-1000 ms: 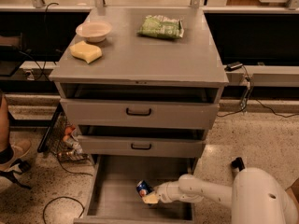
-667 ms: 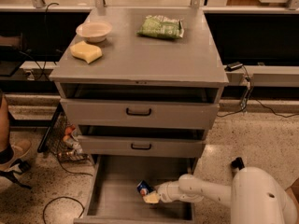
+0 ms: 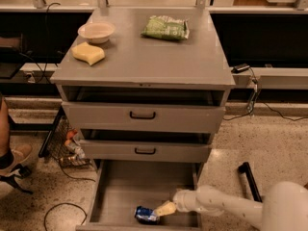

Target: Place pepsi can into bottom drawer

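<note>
- Gripper (image 3: 162, 209): low inside bottom drawer (image 3: 134, 184), at tip of white arm (image 3: 216, 203) reaching in from 3 o'clock. Sits near drawer's front edge, approx. centre of its width.
- Grip state: open, can released. Tip touches the can's 3 o'clock end, but jaws are wide open, not clamped on it.
- Pepsi can (image 3: 145, 214): down on drawer floor, at 6 o'clock part of tray, just inside front lip. Appears to lie on its side, blue body w/ pale end showing.
- Key relation: can lies at 9 o'clock from gripper, touching it. Long axis looks to run approx. 9–3, i.e. in line w/ the arm's reach, not across it. Only one arm on rig, so no choice of side.
- Judgement: can already within drawer walls, so placement looks near done. Remaining step prob. retract toward 3 o'clock.
- Risk: a can on its side is free to roll toward 12 or 6 if nudged on retract. Pull straight back along can's axis, w/o sideways sweep.
- Clearance: middle drawer (image 3: 144, 150) front overhangs tray at 12 o'clock. Keep wrist low until clear of it, then lift.
- Top drawer (image 3: 142, 115): part open, well above, not in path.
- Cabinet top (image 3: 144, 61): green chip bag (image 3: 165, 28) at 1 o'clock, bowl (image 3: 96, 32) at 11 o'clock, yellow sponge (image 3: 88, 53) just beside bowl at 10 o'clock. None involved.
</note>
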